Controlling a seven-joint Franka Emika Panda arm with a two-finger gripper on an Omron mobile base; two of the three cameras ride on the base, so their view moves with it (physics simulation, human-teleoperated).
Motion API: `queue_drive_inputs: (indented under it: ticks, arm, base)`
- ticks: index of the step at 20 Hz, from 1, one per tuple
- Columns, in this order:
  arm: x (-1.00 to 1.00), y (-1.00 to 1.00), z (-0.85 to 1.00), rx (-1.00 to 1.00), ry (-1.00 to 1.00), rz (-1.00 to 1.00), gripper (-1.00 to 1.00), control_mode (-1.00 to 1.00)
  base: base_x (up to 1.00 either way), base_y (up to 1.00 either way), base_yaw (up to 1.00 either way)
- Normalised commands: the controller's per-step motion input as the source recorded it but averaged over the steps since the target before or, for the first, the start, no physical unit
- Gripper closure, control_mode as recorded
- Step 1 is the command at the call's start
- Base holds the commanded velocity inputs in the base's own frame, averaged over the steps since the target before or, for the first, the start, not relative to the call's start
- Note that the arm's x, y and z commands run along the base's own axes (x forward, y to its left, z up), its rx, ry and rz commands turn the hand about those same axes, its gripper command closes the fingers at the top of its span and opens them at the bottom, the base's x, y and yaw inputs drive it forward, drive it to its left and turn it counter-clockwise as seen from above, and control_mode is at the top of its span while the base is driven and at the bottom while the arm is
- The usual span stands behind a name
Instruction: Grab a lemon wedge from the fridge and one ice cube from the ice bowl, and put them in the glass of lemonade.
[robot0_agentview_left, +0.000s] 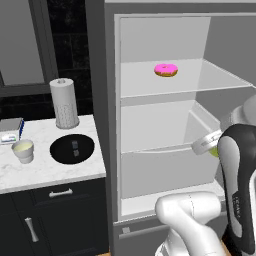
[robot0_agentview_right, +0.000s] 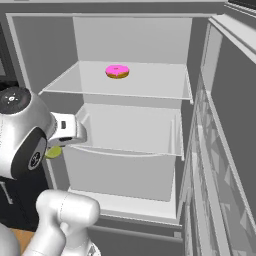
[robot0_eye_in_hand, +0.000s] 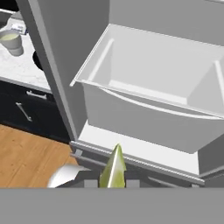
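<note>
The lemon wedge (robot0_eye_in_hand: 113, 168) is held at the very base of the hand view, pinched between the nearly closed jaws of the gripper (robot0_eye_in_hand: 112, 183), with its pointed end projecting straight out ahead of the hand. In the right base view a sliver of the same wedge (robot0_agentview_right: 53, 152) is seen just under the wrist, in front of the fridge's left edge.

Directly ahead of the hand, the open fridge (robot0_eye_in_hand: 65, 65) is faced: its floor lies just beyond the wedge tip, and the pale drawer (robot0_eye_in_hand: 153, 83) stands above and farther ahead. Nothing more appears to be needed from there.

The relation that matters is sideways. The glass of lemonade (robot0_eye_in_hand: 10, 42) is seen far off to the upper left of the hand, past the fridge's side wall, standing on the counter (robot0_eye_in_hand: 17, 65). Just beside it, on the side nearer the hand, the ice bowl (robot0_eye_in_hand: 36, 59) is partly hidden by that wall. In the left base view the glass of lemonade (robot0_agentview_left: 23, 151) and the ice bowl (robot0_agentview_left: 72, 148) are set side by side, near but apart.

It is judged that the wedge must be carried away from the fridge opening and swung well to the hand's left, across the bowl, before it can be released over the glass.
</note>
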Motion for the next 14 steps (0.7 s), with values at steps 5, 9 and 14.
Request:
queue_drive_inputs:
  ticks: [5,9,14]
  arm:
    - [0.00,0.00,0.00,0.00,0.00,0.00,1.00,1.00]
    - [0.00,0.00,0.00,0.00,0.00,0.00,1.00,1.00]
    - [0.00,0.00,0.00,0.00,0.00,0.00,1.00,1.00]
  base:
    - [-0.95,0.62,0.00]
    - [-0.30,1.00,-0.11]
    - [0.15,1.00,-0.19]
